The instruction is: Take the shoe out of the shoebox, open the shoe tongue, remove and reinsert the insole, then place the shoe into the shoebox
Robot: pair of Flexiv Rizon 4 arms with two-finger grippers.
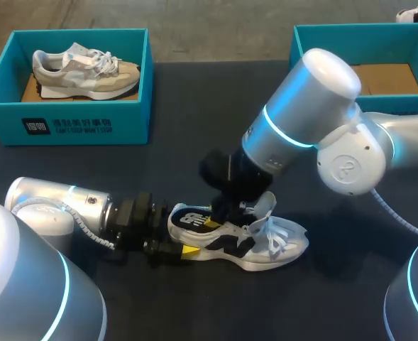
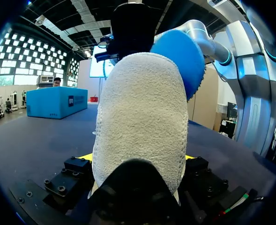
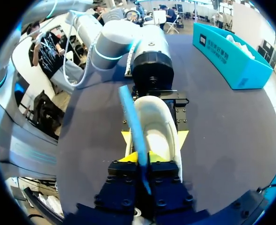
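Now, at lower middle, left fingers (image 1: pixel 189 250) are gripping the heel of the shoe (image 1: pixel 265 241); right fingers (image 3: pixel 157 156) are pinching the insole (image 3: pixel 128 112).

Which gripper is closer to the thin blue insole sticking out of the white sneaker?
Right. The right gripper is shut on the thin blue insole itself; the left gripper clamps the white sneaker at its heel.

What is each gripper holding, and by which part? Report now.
Left gripper holds the shoe by its heel, fingers on both sides. Right gripper pinches the blue insole by its edge, above the shoe's opening.
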